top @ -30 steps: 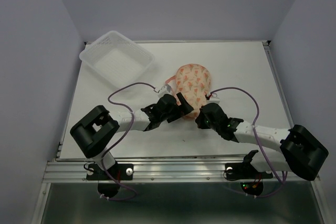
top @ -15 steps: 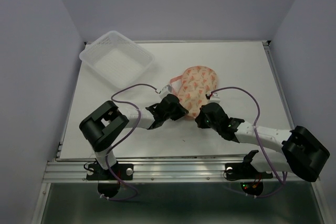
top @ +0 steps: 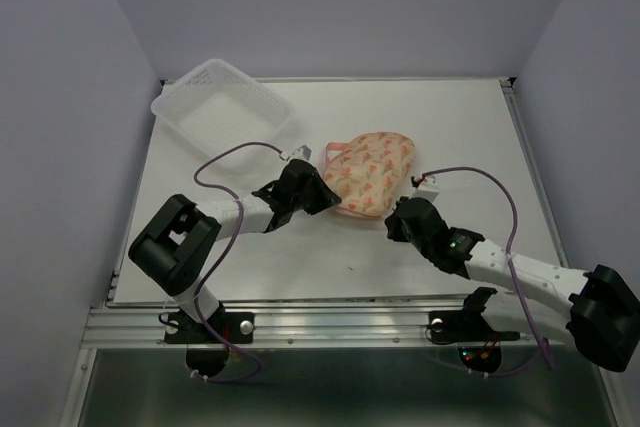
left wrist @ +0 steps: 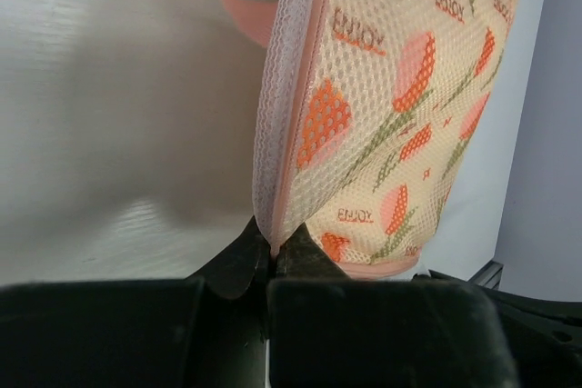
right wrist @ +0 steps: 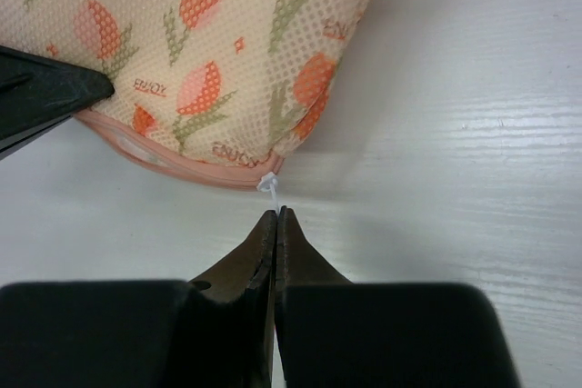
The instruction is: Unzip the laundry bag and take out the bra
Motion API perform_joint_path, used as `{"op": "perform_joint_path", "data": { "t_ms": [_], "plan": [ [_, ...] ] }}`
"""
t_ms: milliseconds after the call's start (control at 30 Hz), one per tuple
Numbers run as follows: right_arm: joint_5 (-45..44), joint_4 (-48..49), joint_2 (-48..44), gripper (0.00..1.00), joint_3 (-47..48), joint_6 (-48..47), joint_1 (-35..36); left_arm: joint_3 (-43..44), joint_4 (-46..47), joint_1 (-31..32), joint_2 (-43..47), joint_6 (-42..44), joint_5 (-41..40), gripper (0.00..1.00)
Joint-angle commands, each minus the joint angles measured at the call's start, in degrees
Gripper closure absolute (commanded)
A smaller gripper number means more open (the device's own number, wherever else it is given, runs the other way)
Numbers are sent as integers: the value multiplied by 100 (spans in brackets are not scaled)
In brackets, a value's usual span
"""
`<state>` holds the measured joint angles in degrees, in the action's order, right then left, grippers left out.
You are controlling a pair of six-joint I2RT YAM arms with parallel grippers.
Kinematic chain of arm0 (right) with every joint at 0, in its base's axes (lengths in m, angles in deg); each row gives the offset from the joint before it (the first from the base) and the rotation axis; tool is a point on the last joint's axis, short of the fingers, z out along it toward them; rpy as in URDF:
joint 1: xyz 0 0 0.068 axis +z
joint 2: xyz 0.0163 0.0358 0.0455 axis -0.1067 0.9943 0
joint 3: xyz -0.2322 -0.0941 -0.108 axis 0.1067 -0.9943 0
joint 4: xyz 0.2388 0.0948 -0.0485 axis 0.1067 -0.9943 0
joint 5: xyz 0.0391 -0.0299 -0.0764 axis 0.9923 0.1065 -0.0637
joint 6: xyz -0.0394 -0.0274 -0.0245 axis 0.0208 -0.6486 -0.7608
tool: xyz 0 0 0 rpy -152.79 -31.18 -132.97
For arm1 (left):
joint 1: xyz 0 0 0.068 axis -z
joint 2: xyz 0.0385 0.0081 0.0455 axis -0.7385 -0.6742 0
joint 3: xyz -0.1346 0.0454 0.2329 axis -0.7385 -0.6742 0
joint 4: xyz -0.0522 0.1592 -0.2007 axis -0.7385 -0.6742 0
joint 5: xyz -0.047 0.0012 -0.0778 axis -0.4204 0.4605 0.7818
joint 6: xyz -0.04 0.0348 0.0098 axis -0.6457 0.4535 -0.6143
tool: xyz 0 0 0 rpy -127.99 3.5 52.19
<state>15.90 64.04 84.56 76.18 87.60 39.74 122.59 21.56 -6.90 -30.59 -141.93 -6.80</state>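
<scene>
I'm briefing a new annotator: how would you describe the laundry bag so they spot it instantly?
On the white table, look near its middle. The laundry bag is the peach-pink mesh pouch printed with orange-red tulips, its rim pinched by the left gripper. The tray at the far left corner is clear, rigid plastic.

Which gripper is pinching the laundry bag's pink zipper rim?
The left gripper, shut on the rim of the laundry bag; the right gripper is closed off the bag's edge, at a small white tie.
</scene>
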Motion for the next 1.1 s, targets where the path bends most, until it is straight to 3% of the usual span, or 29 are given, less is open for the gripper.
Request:
{"op": "perform_joint_path", "data": {
  "t_ms": [0,67,100,167,200,300,400,700,767,867,900,1000,1067],
  "plan": [
    [-686,-858,-169,99,-107,170,1,30,-464,-563,38,1059,-7,100],
    [-643,-850,-265,99,-143,152,1,206,-666,-634,-76,1149,-6,100],
    [-521,-815,-292,99,-151,117,1,206,-641,-626,-76,1150,-6,95],
    [-336,-640,-353,99,-186,-50,1,66,-465,-626,11,940,117,68],
    [-126,-404,-380,99,-230,-111,1,-4,-212,-626,55,843,178,40],
    [235,19,-162,99,-213,-235,1,-162,79,-512,231,517,354,2],
    [473,371,181,99,-143,-235,1,-198,159,-196,398,245,240,1],
    [808,1040,947,99,130,-296,1,-66,528,429,-216,-309,82,2],
    [852,1049,982,99,147,-314,1,91,546,429,-461,-327,64,12],
    [790,1040,982,99,112,-322,1,259,537,429,-656,-292,21,47],
    [729,1005,939,99,86,-314,1,259,520,429,-674,-301,-6,68],
    [387,795,781,99,16,-287,1,233,441,403,-639,-283,-129,100],
    [71,576,702,99,-19,-287,1,137,380,377,-543,-274,-208,100]
  ]
}}
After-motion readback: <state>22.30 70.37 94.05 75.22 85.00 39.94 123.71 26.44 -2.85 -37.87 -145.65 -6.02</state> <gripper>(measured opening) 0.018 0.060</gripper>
